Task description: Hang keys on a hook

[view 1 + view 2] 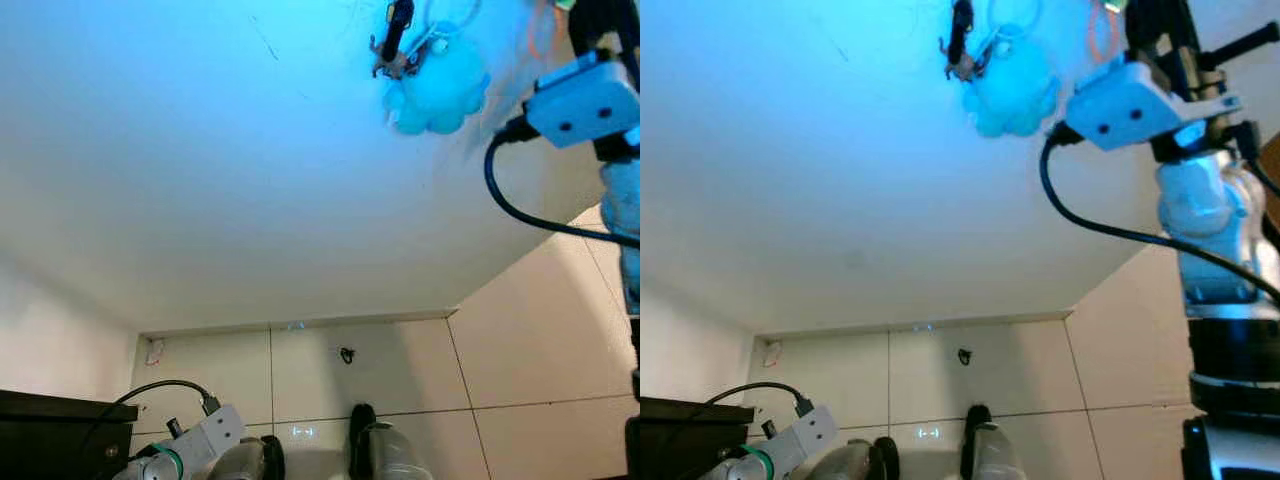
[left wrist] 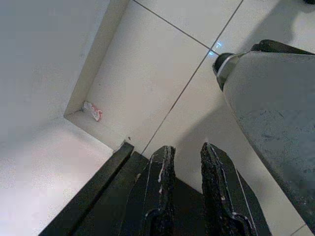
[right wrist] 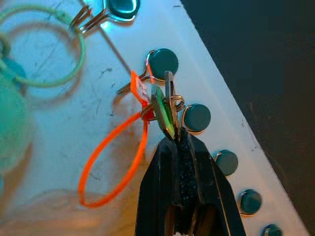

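My right gripper (image 3: 174, 140) is raised to the white hook rail (image 3: 98, 113) on the wall and is shut on a greenish key (image 3: 164, 109). The key's ring sits right by a hook with a round dark base (image 3: 163, 62), touching or just off its prong. An orange loop (image 3: 113, 164) hangs from the ring. More round hooks (image 3: 197, 118) run along the rail. Another hook (image 3: 122, 6) carries a pale green ring (image 3: 49, 46). A fluffy blue keychain (image 1: 440, 85) and a black fob (image 1: 397, 25) hang on the wall beside my right wrist (image 1: 585, 100). My left gripper (image 2: 186, 150) hangs low, fingers slightly apart, holding nothing.
A black piece of furniture (image 1: 50, 430) stands low on the left, right under my left arm (image 1: 190, 450). A white tiled floor (image 1: 400, 370) meets the wall at a skirting. A small dark object (image 1: 347, 355) and a red-white scrap (image 1: 154, 350) lie on the tiles.
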You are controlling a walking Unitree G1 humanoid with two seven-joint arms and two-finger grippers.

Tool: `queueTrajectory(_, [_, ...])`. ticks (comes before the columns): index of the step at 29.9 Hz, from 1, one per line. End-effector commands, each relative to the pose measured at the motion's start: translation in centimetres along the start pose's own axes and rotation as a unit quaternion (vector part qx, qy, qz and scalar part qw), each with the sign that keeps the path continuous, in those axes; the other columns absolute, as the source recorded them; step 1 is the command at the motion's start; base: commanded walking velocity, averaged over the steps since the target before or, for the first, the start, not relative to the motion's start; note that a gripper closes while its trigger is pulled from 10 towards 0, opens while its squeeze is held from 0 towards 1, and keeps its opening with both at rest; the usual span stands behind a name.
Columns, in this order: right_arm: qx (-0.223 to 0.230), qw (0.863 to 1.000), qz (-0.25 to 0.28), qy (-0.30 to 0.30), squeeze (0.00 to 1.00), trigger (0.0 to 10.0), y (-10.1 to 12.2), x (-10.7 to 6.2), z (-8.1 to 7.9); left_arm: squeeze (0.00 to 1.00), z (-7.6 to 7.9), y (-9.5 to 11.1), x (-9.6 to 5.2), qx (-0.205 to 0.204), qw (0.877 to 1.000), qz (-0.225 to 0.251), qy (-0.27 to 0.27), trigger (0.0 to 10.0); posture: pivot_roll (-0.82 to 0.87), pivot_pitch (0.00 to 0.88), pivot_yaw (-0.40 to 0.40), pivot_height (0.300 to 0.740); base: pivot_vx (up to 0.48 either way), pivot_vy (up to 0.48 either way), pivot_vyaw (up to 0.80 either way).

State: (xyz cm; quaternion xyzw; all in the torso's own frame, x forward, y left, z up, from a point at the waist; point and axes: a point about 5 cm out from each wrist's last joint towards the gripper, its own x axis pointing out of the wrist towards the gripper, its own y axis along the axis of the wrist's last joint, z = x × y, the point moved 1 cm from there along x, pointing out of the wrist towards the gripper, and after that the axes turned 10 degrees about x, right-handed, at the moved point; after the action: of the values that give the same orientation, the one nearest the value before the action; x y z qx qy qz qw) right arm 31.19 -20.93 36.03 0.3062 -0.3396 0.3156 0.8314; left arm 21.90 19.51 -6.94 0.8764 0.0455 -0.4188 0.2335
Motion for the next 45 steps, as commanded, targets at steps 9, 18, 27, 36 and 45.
queueTrajectory(9, [0.276,0.961,-0.01,-0.002,0.0,10.0,1.3,0.1,-1.3,0.0,1.0,-1.1,-0.3,0.011,1.0,-0.016,-0.023,10.0,-0.17,0.226,0.107,0.74,0.0,0.0,0.0])
queueTrajectory(18, [0.414,0.908,-0.007,0.067,0.0,10.0,2.6,0.2,-4.5,0.0,1.0,-1.0,-0.3,0.007,1.0,-0.018,-0.021,10.0,-0.16,0.228,0.102,0.74,0.0,0.0,0.0])
queueTrajectory(27, [0.453,0.89,0.024,0.045,0.0,10.0,3.5,0.9,-1.7,0.0,1.1,-1.0,-0.3,0.002,1.0,-0.019,-0.02,10.0,-0.16,0.228,0.1,0.74,0.0,0.0,0.0])
queueTrajectory(36, [0.38,0.925,0.014,-0.006,0.0,10.0,2.6,0.4,2.4,0.0,1.1,-1.0,-0.3,0.007,1.0,-0.017,-0.023,10.0,-0.17,0.233,0.103,0.74,0.0,0.0,0.0])
queueTrajectory(45, [0.28,0.959,-0.035,-0.017,0.0,10.0,1.3,0.8,3.0,0.0,1.0,-1.0,-0.3,0.011,1.0,-0.016,-0.024,10.0,-0.18,0.232,0.11,0.74,0.0,0.0,0.0])
